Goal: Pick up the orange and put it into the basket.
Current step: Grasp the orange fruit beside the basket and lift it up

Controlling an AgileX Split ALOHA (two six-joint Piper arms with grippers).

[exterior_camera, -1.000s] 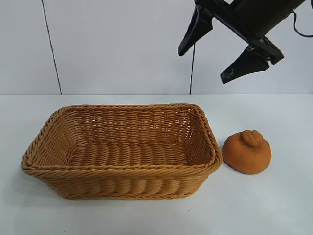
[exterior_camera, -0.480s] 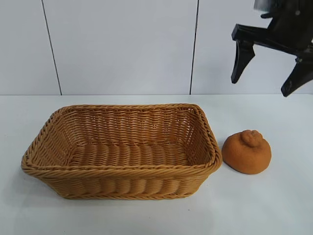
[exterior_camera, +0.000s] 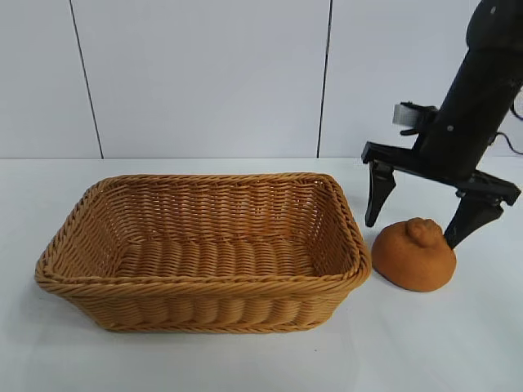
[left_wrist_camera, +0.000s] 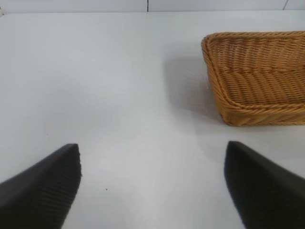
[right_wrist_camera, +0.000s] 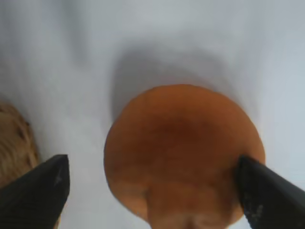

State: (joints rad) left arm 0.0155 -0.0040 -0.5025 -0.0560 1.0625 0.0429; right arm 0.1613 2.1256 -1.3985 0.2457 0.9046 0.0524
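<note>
on white table point(exterior_camera: 245, 359), right gripper point(exterior_camera: 415, 226) gapes astride the orange point(exterior_camera: 413, 255); off-centre closing could nudge it against the basket point(exterior_camera: 204, 282).

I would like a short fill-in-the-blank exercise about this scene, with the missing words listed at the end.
1. The orange lies on the table just outside the basket, on the side of the ____ arm.
2. The right gripper hangs over the orange with its jaws ____.
3. Inside the basket there is ____.
4. The left gripper, seen only in its own wrist view, holds ____.

Missing words: right; open; nothing; nothing
</note>
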